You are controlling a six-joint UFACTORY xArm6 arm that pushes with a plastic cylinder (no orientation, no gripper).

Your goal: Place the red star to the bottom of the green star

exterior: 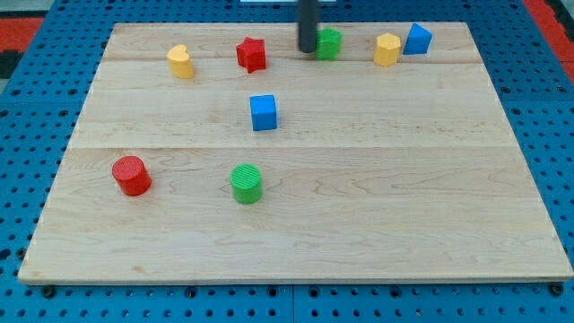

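The red star (252,55) lies near the view's top, left of centre. The green star (330,42) lies to its right at the view's top, partly hidden by my rod. My tip (308,49) rests right against the green star's left side, about a block's width to the right of the red star. The two stars are roughly level with each other and apart.
A yellow heart-like block (181,62) lies left of the red star. A yellow block (387,50) and a blue block (417,39) lie at top right. A blue cube (264,113) sits mid-board. A red cylinder (132,176) and a green cylinder (246,184) lie lower left.
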